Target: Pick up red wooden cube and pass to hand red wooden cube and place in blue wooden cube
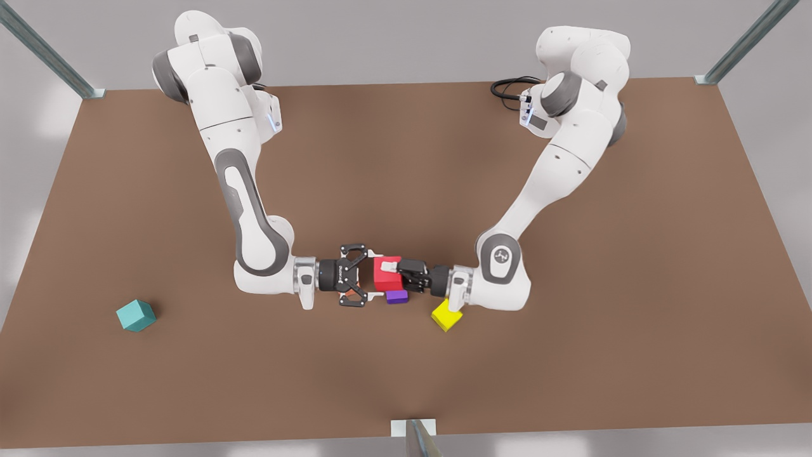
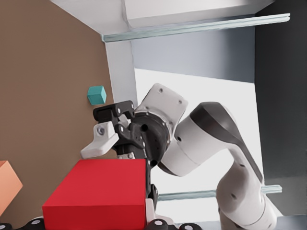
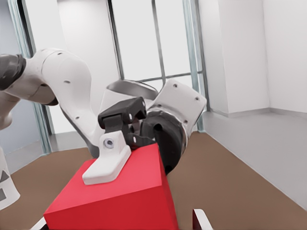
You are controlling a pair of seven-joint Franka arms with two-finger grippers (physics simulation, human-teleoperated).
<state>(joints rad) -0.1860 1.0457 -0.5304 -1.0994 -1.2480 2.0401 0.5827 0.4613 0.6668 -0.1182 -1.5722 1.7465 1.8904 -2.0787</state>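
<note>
I see one red wooden cube [image 1: 386, 278] clamped in my left end effector [image 1: 394, 273]. The hand [image 1: 370, 274], my right end effector, is splayed wide just beside that cube. One blue wooden cube [image 1: 136, 315] lies well apart from it.

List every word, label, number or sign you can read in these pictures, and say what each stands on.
No readable words or numbers.
Round emblem on the left arm, at its wrist joint: a symbol, no letters.
Pale print on the right hand: too small to read.
Dark triangles on a white part: no text.
</note>
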